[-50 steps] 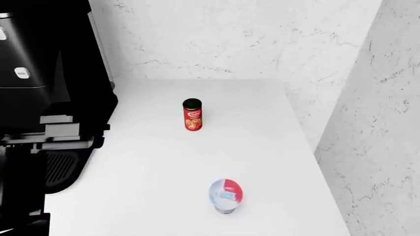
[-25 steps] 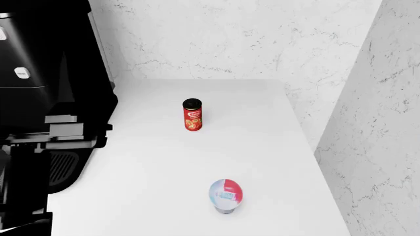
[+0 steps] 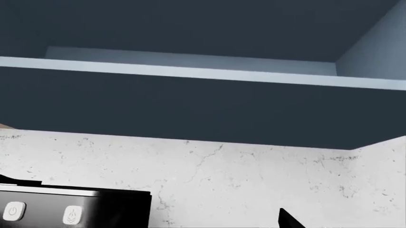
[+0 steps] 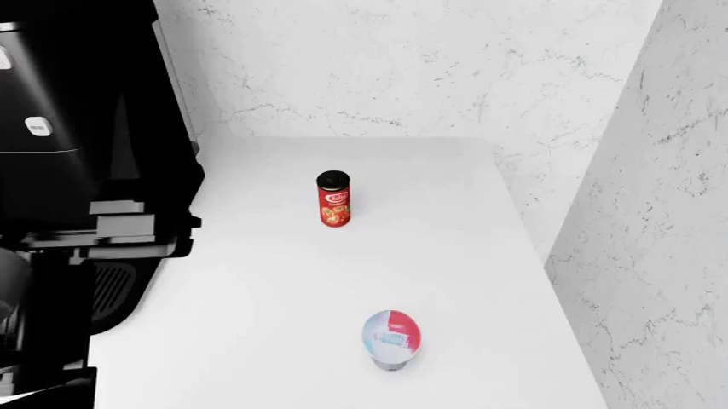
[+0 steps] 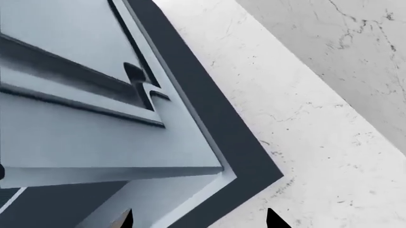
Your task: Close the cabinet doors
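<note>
The cabinet [image 3: 203, 109] is dark blue and shows from below in the left wrist view, its inside open with a pale shelf edge [image 3: 190, 71] across it. In the right wrist view a pale blue-grey cabinet door [image 5: 95, 133] stands swung out from the dark frame [image 5: 209, 128], with a recessed handle [image 5: 138, 78] on its face. My right gripper [image 5: 198, 221] is open just below the door's corner, touching nothing. My left gripper [image 3: 206, 224] is open below the cabinet; only one fingertip [image 3: 284, 221] shows. The head view shows neither the cabinet nor the doors.
A black appliance [image 4: 68, 128] fills the counter's left side, also seen as the appliance [image 3: 70, 209]. A red can [image 4: 333, 198] stands mid-counter [image 4: 478, 256] and a cup with a red and blue lid [image 4: 391, 338] sits nearer. Marble walls [image 4: 660, 213] close the back and right.
In the head view a dark and grey part of my left arm at the left edge has shifted slightly right and down. The can and the cup have stayed put.
</note>
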Available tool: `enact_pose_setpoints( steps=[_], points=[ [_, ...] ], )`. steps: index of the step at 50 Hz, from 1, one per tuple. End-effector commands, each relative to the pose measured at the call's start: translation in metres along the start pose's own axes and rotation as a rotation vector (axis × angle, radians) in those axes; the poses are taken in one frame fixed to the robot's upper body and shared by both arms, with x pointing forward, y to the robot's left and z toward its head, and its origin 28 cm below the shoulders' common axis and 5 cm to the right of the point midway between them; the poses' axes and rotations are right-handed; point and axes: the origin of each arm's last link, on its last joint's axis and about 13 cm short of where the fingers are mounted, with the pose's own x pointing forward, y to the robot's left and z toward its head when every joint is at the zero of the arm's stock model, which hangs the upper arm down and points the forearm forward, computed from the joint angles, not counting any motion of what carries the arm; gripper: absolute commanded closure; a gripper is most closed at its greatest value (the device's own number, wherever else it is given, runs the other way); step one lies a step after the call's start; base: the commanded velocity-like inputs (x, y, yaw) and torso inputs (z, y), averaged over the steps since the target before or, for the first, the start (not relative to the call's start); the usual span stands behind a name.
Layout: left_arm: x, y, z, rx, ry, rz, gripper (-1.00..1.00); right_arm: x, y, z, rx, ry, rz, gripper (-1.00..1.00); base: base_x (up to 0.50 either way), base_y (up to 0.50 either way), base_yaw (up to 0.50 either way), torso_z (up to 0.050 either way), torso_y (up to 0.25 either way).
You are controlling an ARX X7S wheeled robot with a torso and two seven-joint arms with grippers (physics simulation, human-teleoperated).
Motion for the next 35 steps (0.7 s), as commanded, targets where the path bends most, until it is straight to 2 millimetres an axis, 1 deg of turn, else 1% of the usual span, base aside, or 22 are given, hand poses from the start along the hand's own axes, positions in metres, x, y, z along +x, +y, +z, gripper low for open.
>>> enact_pose_setpoints(
  steps=[1, 7, 12, 21, 28, 32, 33, 35],
  points=[
    [0.0, -0.001, -0.001, 0.003, 0.004, -0.001, -1.0, 0.004, -0.006, 0.005, 0.131, 0.043, 0.037, -1.0, 0.0, 0.0, 0.0, 0.0, 0.0],
    [0.001, -0.001, -0.001, 0.004, 0.005, -0.002, -1.0, 0.004, -0.004, 0.006, 0.118, 0.055, 0.057, -1.0, 0.0, 0.0, 0.0, 0.0, 0.0],
    [0.001, -0.001, -0.002, 0.004, 0.005, -0.003, -1.0, 0.003, 0.001, 0.012, 0.055, 0.039, 0.055, -1.0, 0.0, 0.0, 0.0, 0.0, 0.0],
    [0.001, -0.001, -0.002, 0.004, 0.008, -0.003, -1.0, 0.004, 0.008, 0.023, 0.04, 0.005, 0.09, -1.0, 0.0, 0.0, 0.0, 0.0, 0.0],
    [0.0, -0.001, -0.002, 0.004, 0.008, -0.005, -1.0, 0.01, 0.006, 0.029, 0.074, -0.015, 0.078, -1.0, 0.0, 0.0, 0.0, 0.0, 0.0],
    [0.001, -0.001, -0.003, 0.004, 0.009, -0.005, -1.0, 0.011, 0.009, 0.032, 0.086, -0.02, 0.143, -1.0, 0.0, 0.0, 0.0, 0.0, 0.0],
    [0.001, -0.001, -0.003, 0.005, 0.009, -0.005, -1.0, 0.012, 0.009, 0.033, 0.078, -0.022, 0.137, -1.0, 0.0, 0.0, 0.0, 0.0, 0.0],
    [0.001, -0.001, -0.003, 0.004, 0.01, -0.004, -1.0, 0.012, 0.01, 0.04, 0.137, -0.033, 0.151, -1.0, 0.0, 0.0, 0.0, 0.0, 0.0]
  ],
)
